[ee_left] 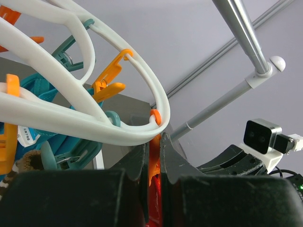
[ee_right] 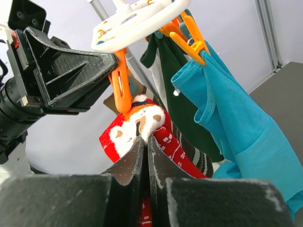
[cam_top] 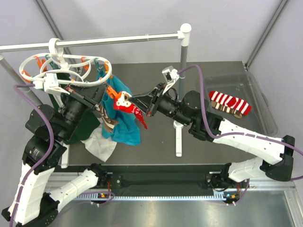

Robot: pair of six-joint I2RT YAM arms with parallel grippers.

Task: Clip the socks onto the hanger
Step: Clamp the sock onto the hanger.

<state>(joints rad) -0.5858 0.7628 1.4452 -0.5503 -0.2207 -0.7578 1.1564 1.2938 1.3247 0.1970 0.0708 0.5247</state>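
Holding small red sock with white snowflake dots (ee_right: 120,138) shut tight in right gripper (ee_right: 146,140), cuff just above fingertips, touching orange plastic clothespin (ee_right: 122,85). Squeezing that pin in left gripper (ee_left: 154,142), beneath white plastic oval hanger (ee_right: 142,24). Not yet clipped, seemingly. Brown cream-striped sock (cam_top: 107,119) below left gripper, apparently hung. Well to the right of right gripper: clear plastic tray (cam_top: 263,101) holding red-and-white striped sock (cam_top: 230,101) over second brown sock (cam_top: 221,108); both left.

Four socks (cam_top: 230,102), one hanger (ee_left: 71,118)

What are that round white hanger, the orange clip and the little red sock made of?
The hanger looks like smooth, slightly glossy moulded plastic. The orange clip seems to be hard plastic too, judging by its shine. The red sock looks like soft, matte knitted fabric that creases where it is pinched.
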